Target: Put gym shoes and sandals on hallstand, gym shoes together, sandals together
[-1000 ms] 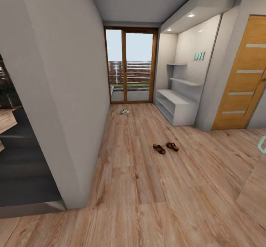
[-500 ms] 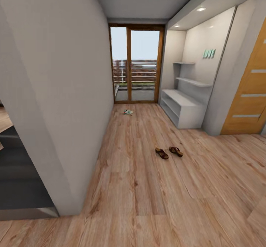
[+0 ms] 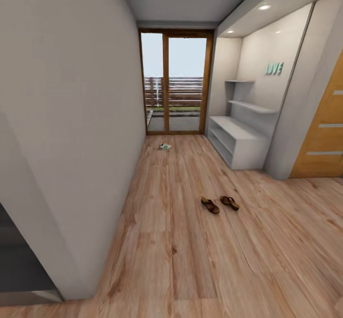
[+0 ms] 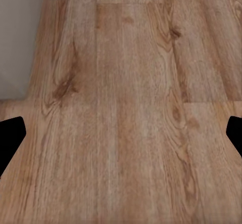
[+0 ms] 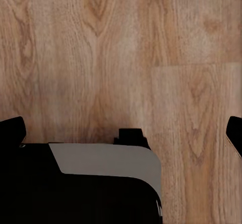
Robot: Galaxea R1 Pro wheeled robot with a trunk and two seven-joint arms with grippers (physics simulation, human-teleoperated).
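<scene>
Two dark-brown sandals point(image 3: 209, 205) point(image 3: 229, 203) lie side by side on the wood-plank corridor floor point(image 3: 190, 261), in the middle of the head view. Far down the corridor, near the glass door, a cream-white gym shoe point(image 3: 165, 146) with green marks sits on the floor; at this distance I cannot tell whether it is one shoe or two. The pale grey hallstand point(image 3: 236, 142) stands in a wall niche at the right, its bench shelves bare. My left gripper point(image 4: 121, 136) is open over bare planks. My right gripper point(image 5: 121, 132) is open too, above the floor and my dark base point(image 5: 75, 194).
A long grey wall point(image 3: 71, 142) runs along the left side of the corridor. A glass balcony door point(image 3: 176, 84) closes the far end. An orange wooden door point(image 3: 324, 132) stands right of the hallstand. Open floor stretches from me to the sandals.
The whole head view has shifted: the camera has moved forward and turned, so the corridor sits more centred and the dark room at the left has nearly left the picture. The shoes lie where they were.
</scene>
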